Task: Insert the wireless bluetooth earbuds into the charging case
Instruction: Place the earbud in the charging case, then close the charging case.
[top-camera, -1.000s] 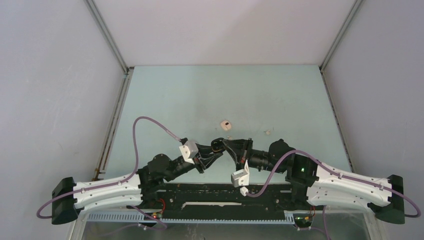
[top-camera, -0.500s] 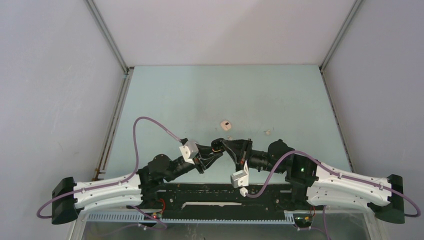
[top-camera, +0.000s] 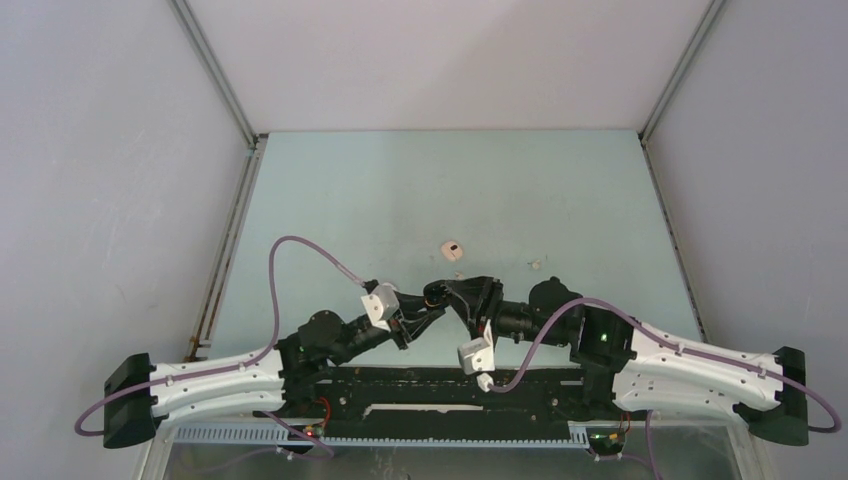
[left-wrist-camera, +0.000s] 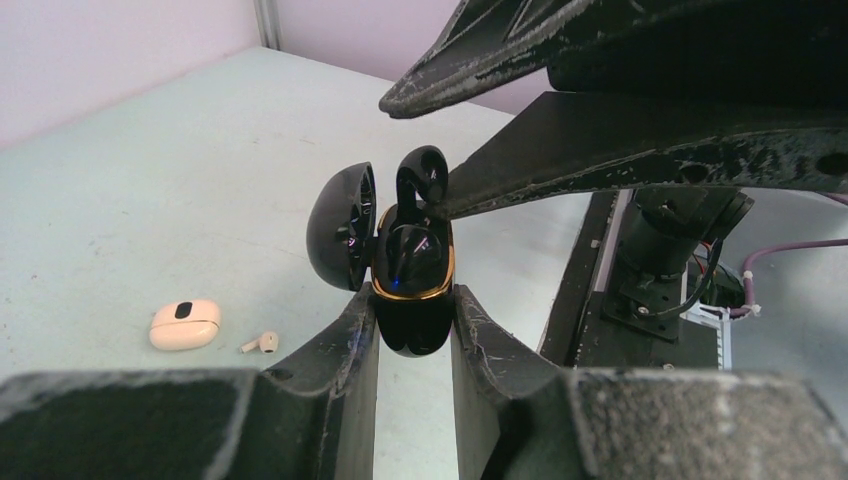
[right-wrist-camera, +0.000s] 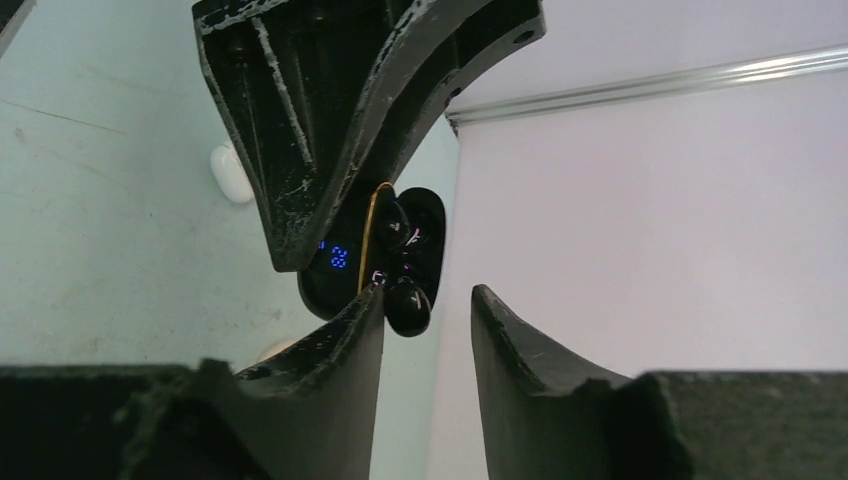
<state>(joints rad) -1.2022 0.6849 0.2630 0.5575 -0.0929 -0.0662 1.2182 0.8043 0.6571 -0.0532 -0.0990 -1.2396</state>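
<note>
- Left wrist view: the left gripper (left-wrist-camera: 415, 295) is closed on a glossy black charging case with a gold rim (left-wrist-camera: 412, 268), its two black fingers pressing the case's sides and holding it upright above the pale green bench (left-wrist-camera: 150, 180).
- The case's hinged lid (left-wrist-camera: 342, 225) is swung open to the left in this view.
- A black earbud (left-wrist-camera: 421, 178) stands in the case's open mouth. Its lower end is inside and its upper part rises above the gold rim.
- One black finger of the right gripper (right-wrist-camera: 428, 295) reaches in from the right and touches the side of this black earbud.
- Right wrist view: the right gripper's jaws stand apart. The black earbud lies between them against one finger, with a clear gap to the other, so it is not clamped.
- Blue digits (right-wrist-camera: 335, 255) glow on the case body just beside the left gripper's fingers.
- On the bench, well apart from the held case, lies a beige-pink pebble-shaped case (left-wrist-camera: 185, 324), closed, with a dark spot on its top.
- A small white earbud (left-wrist-camera: 262, 343) lies just beside it, not touching it.
- Top external view: both arms meet over the near middle of the bench, and the beige-pink case lies just beyond the grippers.
</note>
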